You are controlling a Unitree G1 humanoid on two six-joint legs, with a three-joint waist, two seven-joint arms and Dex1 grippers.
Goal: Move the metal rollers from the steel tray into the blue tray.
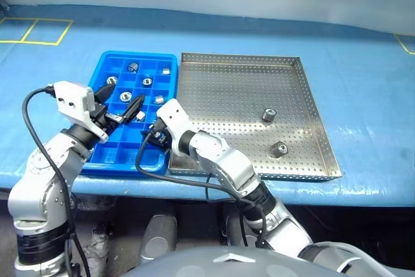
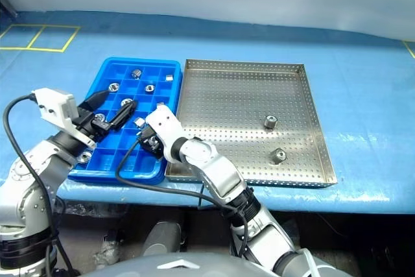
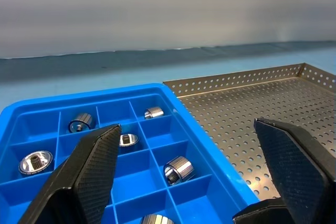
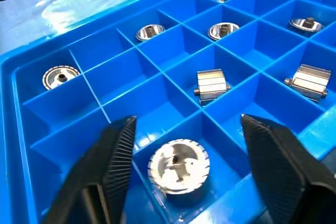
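We see the blue tray (image 1: 170,60) and the steel tray (image 1: 305,89) lying side by side on the blue worktop (image 1: 363,76), their long edges touching or nearly so, with the blue tray on the left.

2 metal rollers (image 1: 269,114) remain on the perforated floor of the steel tray, both toward its right edge: 1 near the middle of that side, the other (image 1: 279,149) closer to the front right corner, apart from each other.

Our right gripper (image 4: 181,145) hangs over the front part of the blue tray, near the edge that meets the steel tray. In the right wrist view its fingers (image 4: 118,150) stand wide apart on either side of 1 roller (image 4: 178,169), which sits upright on the floor of a compartment with a clear gap to each finger, so nothing is gripped.

Other rollers (image 4: 212,85) lie in separate compartments farther along the grid, some upright and some on their sides; we count at least 7 of them in that view.

Our left gripper (image 1: 120,103) hovers above the middle of the blue tray, reaching in from its left edge. Its fingers (image 3: 94,166) are spread wide with nothing between them, and through the gap we see more filled compartments (image 3: 178,169).
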